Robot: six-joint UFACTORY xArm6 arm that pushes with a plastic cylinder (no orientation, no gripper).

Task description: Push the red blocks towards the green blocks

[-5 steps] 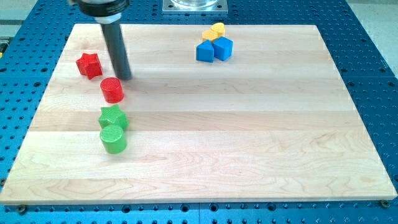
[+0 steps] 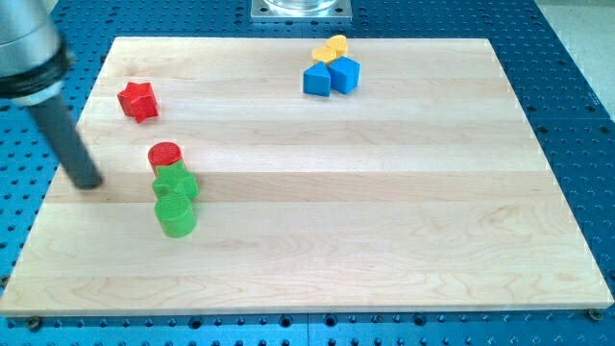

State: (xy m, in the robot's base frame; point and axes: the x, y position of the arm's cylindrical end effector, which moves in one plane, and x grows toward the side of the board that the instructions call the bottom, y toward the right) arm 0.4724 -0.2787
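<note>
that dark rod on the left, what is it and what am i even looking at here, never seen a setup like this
It is the end of a robot arm. There is no claw, just a straight rod, and my tip slides over the wooden board to shove small blocks around. Nothing is held.

There is one camera looking down at the board at a slant; where it is mounted is not known.

My tip is near the view's left edge, apart from every block. To its right a red cylinder sits against a green star, with a green cylinder just below. A red star lies alone further up. Near the view's top are two blue blocks and two yellow blocks.
</note>
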